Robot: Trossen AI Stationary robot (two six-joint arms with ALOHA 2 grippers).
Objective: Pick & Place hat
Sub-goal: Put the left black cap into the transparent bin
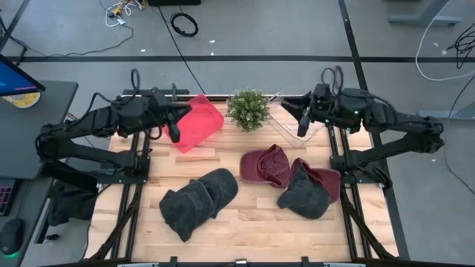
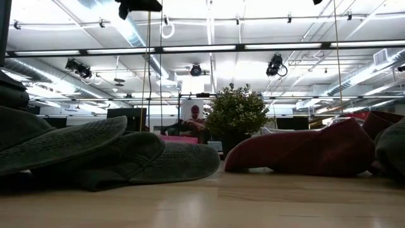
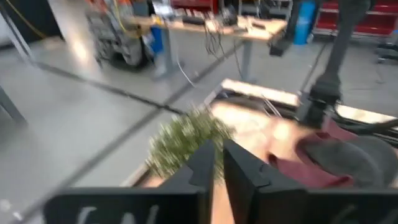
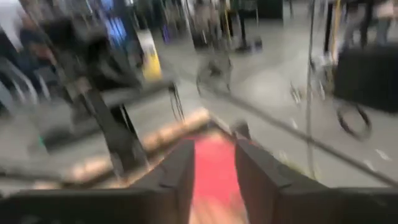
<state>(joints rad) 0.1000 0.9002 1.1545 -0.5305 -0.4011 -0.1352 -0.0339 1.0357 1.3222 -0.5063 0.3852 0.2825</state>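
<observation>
Left wrist view shows the left gripper (image 3: 217,163) with fingers parted by a thin gap, holding nothing. The right gripper (image 4: 214,167) has fingers spread wider, also empty. Five hats lie on the table (image 1: 245,222), three grey (image 1: 199,200), two maroon (image 1: 265,165); motion blur hides detail.

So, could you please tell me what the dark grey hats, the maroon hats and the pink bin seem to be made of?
The dark grey hats look like woven cotton cloth, matte: a stitched, ribbed surface shows in the low view. The maroon hats look like smoother woven cloth, matte, holding their shape. The pink bin looks like translucent plastic, slightly glossy, though I can't be sure.
</observation>
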